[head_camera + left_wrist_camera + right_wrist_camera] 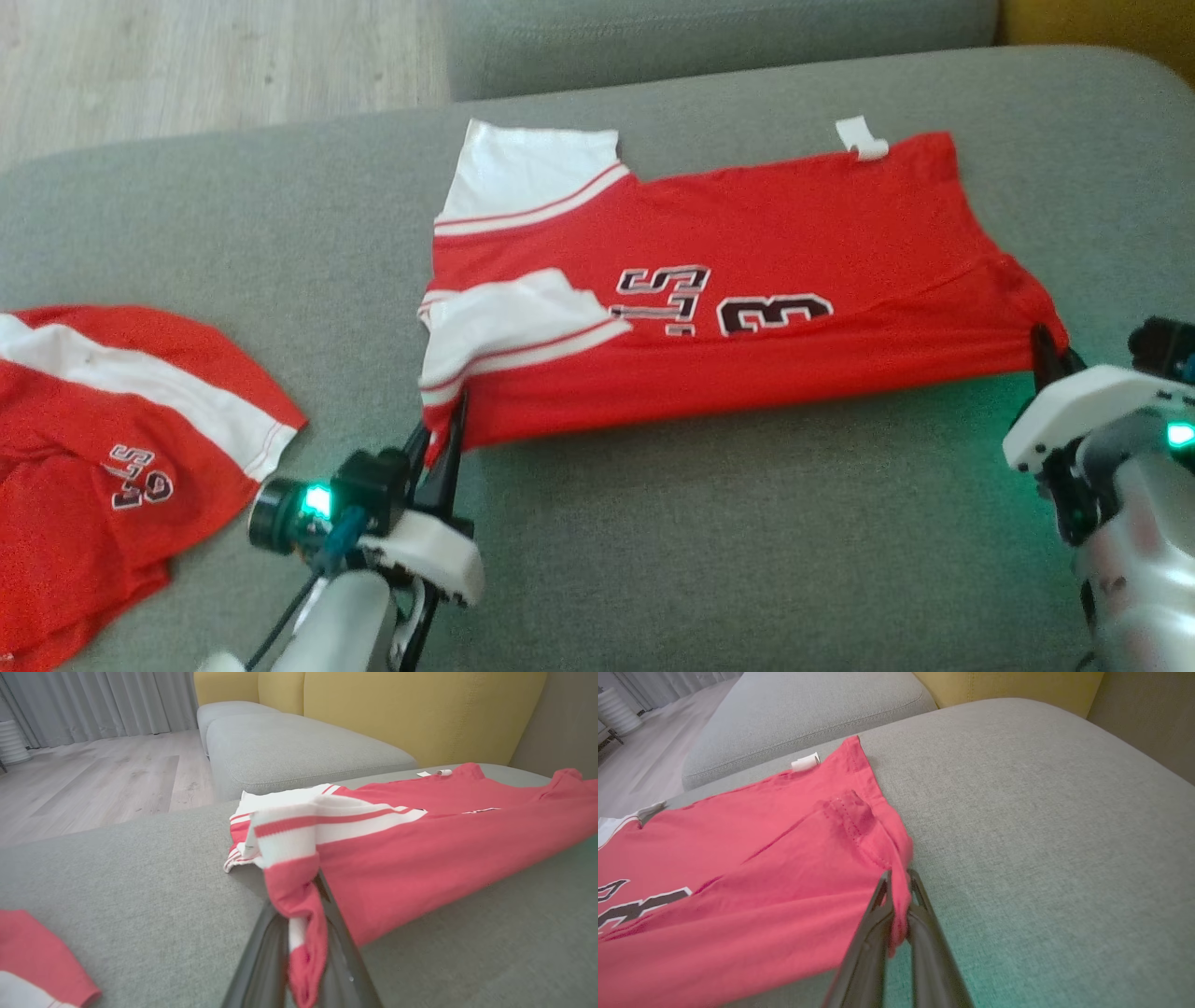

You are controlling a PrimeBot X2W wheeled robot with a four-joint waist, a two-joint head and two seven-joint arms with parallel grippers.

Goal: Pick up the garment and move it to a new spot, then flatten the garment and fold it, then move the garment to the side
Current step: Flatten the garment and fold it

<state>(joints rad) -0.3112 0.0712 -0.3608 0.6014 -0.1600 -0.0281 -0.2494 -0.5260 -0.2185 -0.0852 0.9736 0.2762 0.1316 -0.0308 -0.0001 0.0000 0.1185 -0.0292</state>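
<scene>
Red shirt (pixel 747 280) stretched across the middle of the grey cushion (pixel 700 560), number and lettering face up, and both hands are on it. Left hand (pixel 446 431) is pinched tight on the shirt's near corner at the sleeve end, with a twist of red and white cloth bunched between its two dark fingers. Right hand (pixel 1044 347) is clamped just as tight on the near corner at the hem end, a small fold of red squeezed between the fingers.

The near edge runs taut from one grip to the other and is raised a little off the cushion at both corners. The far edge lies flat, with a white tag (pixel 864 138) poking out toward the cushion's far side. One white sleeve (pixel 523 177) spreads flat toward the cushion's far left, and the other sleeve (pixel 509 327) is folded over onto the chest.

Room to work: there's wide bare grey along the cushion's near side and more on its right side past the hem. At the cushion's left end sits a second red garment (pixel 112 448), crumpled, with a white stripe across it. It's well apart from the shirt, with bare fabric between them.

Past the cushion's far edge there's another grey seat (pixel 709 37). Wooden floor (pixel 187 65) shows off the far left corner, a yellow backrest (pixel 1102 19) off the far right.
</scene>
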